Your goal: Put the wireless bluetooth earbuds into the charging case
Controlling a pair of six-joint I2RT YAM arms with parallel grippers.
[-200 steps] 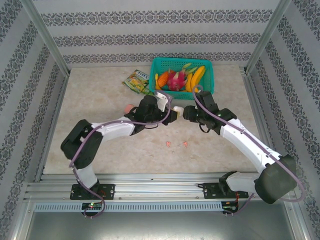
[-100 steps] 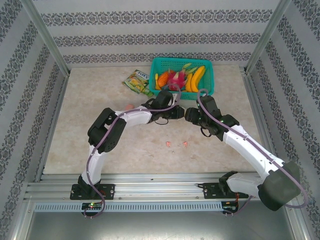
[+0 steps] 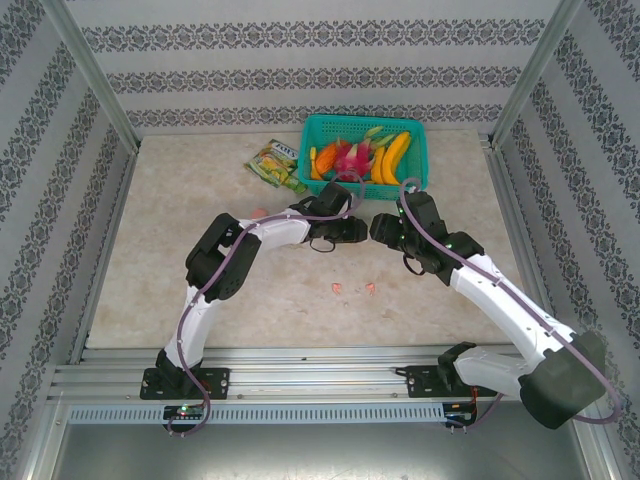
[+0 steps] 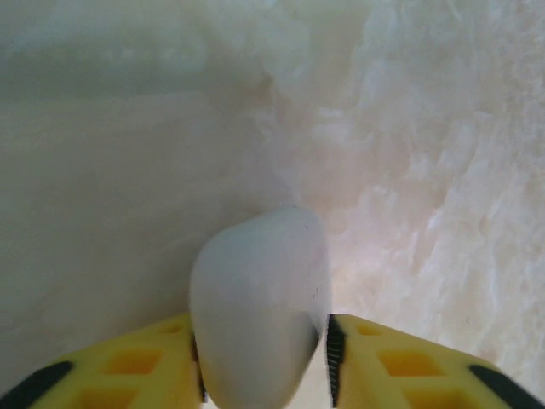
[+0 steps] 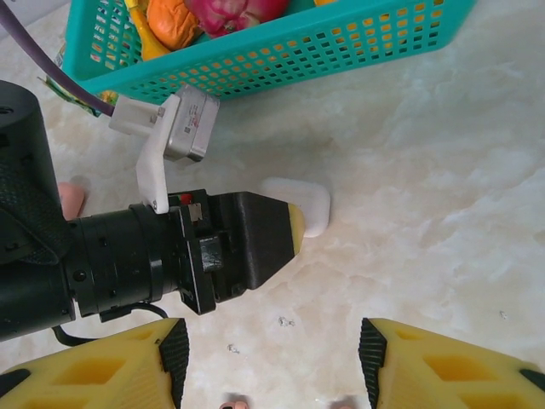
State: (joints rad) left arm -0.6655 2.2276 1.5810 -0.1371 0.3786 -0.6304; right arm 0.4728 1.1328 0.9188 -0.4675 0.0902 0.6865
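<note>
White charging case sits in left claw, long axis along its jaws (grip unclear). Right claw wide, empty.

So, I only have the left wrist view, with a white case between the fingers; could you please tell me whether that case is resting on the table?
Observer: Yes, in the right wrist view the white case appears to lie flat on the table, at the tip of the left end effector.
Operator: Thank you. Where is the right end effector?
Observer: The right end effector faces the case from the other side, open and empty.
Operator: And could you tell me where the earbuds are?
Observer: A pink earbud and a second pink earbud lie loose on the table, nearer the arm bases than the case.
</note>
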